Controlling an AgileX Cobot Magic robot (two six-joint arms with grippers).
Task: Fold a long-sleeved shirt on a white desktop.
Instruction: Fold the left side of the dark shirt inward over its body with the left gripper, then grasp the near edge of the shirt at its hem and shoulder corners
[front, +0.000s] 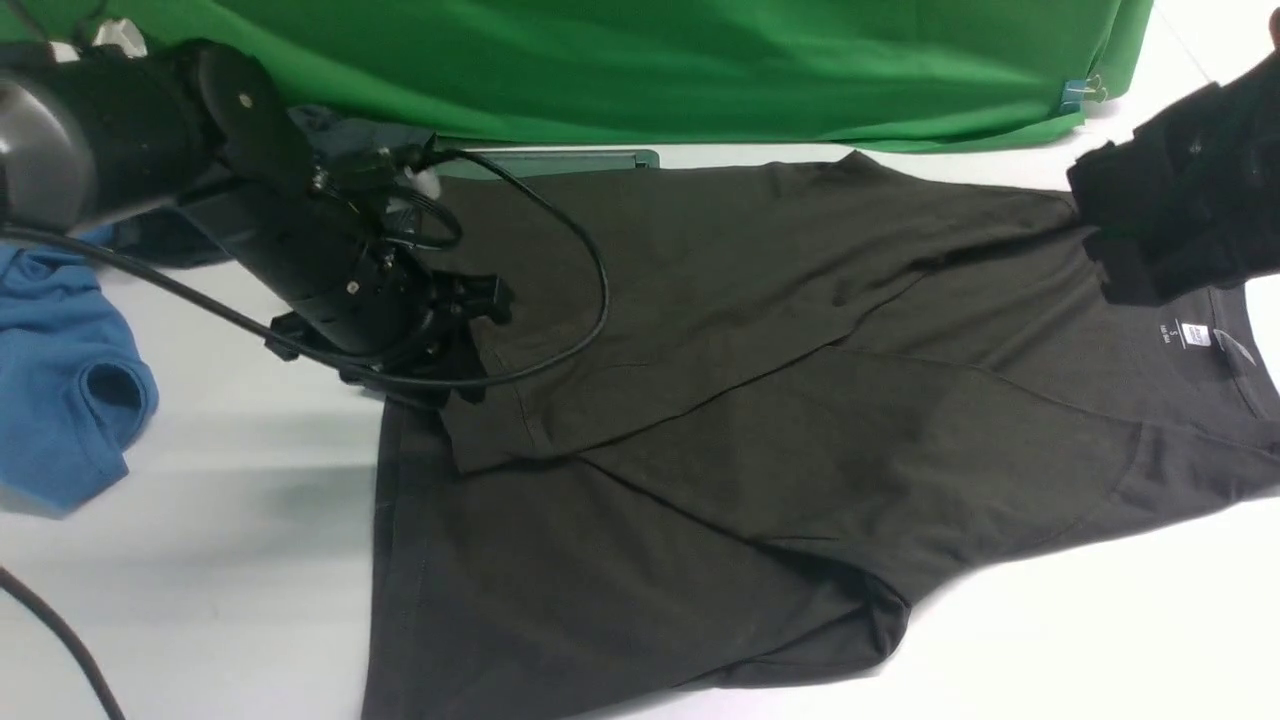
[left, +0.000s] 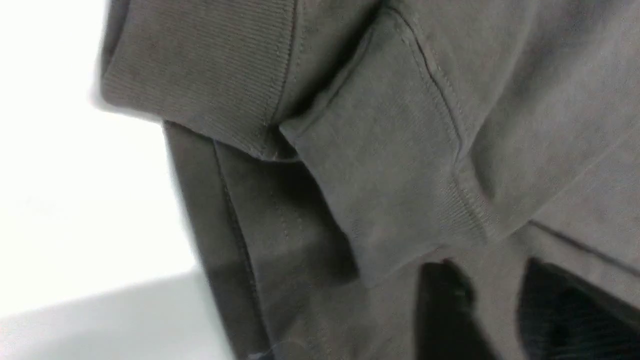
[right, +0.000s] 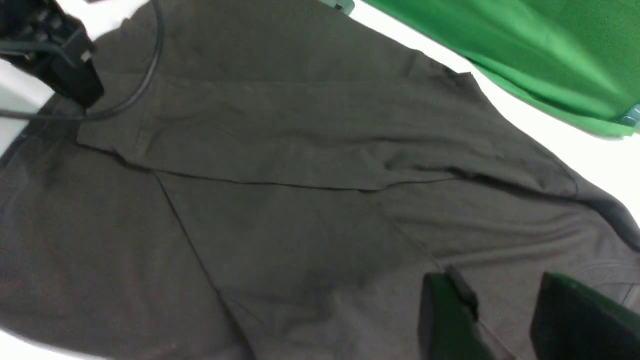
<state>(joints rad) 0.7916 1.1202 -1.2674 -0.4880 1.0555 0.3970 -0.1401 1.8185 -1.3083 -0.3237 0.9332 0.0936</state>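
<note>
The long-sleeved shirt (front: 760, 420) lies flat across the desk (front: 200, 520), hem toward 9 o'clock and collar toward 3 o'clock, with both sleeves laid over the body. I judge the sleeve-folding step is finishing. My left claw (left: 495, 320) sits low at the hem end beside the sleeve cuff (left: 380, 200), its fingers parted and no cloth pinched that I can see. My right claw (right: 505, 325) hovers over the shoulder near the collar, fingers likewise apart and empty. Next I would probably take the hem and carry it toward 3 o'clock, lifting cleanly so the sleeves stay put.
</note>
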